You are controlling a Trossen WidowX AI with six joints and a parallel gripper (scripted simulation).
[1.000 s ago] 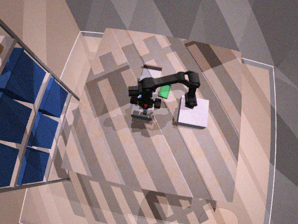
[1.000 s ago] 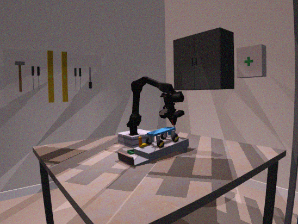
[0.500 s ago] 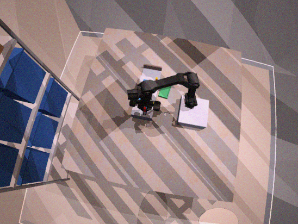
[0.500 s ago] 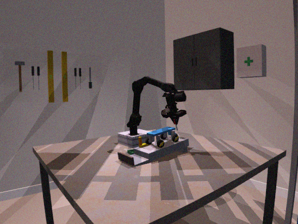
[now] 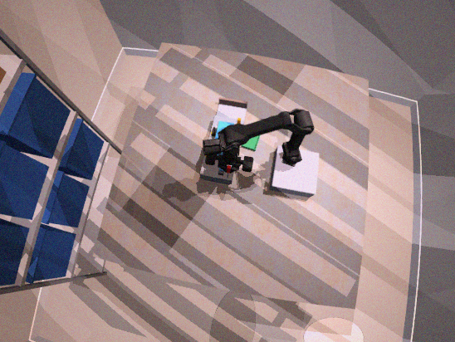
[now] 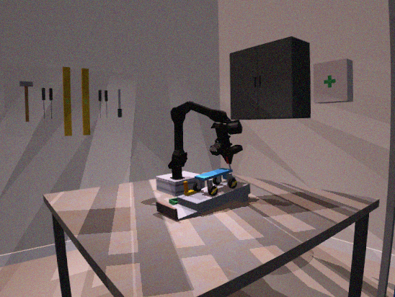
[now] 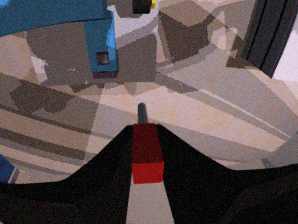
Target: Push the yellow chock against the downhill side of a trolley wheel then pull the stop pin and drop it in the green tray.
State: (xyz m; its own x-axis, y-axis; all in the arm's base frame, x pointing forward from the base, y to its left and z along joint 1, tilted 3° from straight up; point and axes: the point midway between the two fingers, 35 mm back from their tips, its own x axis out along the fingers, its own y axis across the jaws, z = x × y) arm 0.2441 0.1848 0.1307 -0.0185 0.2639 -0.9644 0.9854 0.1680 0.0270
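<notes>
My gripper (image 5: 228, 166) (image 6: 228, 158) (image 7: 143, 130) is shut on the red-headed stop pin (image 5: 228, 169) (image 6: 230, 166) (image 7: 147, 172) above the ramp's uphill end. In the wrist view the pin's grey tip is clear of the square hole in the blue tab (image 7: 102, 58). The blue trolley (image 5: 223, 124) (image 6: 213, 174) (image 7: 50, 14) stands on the ramp (image 5: 232, 112) (image 6: 216, 204). The yellow chock (image 5: 238, 120) (image 6: 186, 187), handle upright, stands by the downhill wheel on the robot-base side; whether it touches is too small to tell. The green tray (image 5: 251, 143) (image 6: 173, 201) lies beside the ramp.
The white base block (image 5: 295, 172) (image 6: 169, 184) carries the arm, on the same side of the ramp as the tray. A dark end board (image 5: 232, 103) (image 6: 166, 210) closes the ramp's low end. The arm reaches over the tray and trolley.
</notes>
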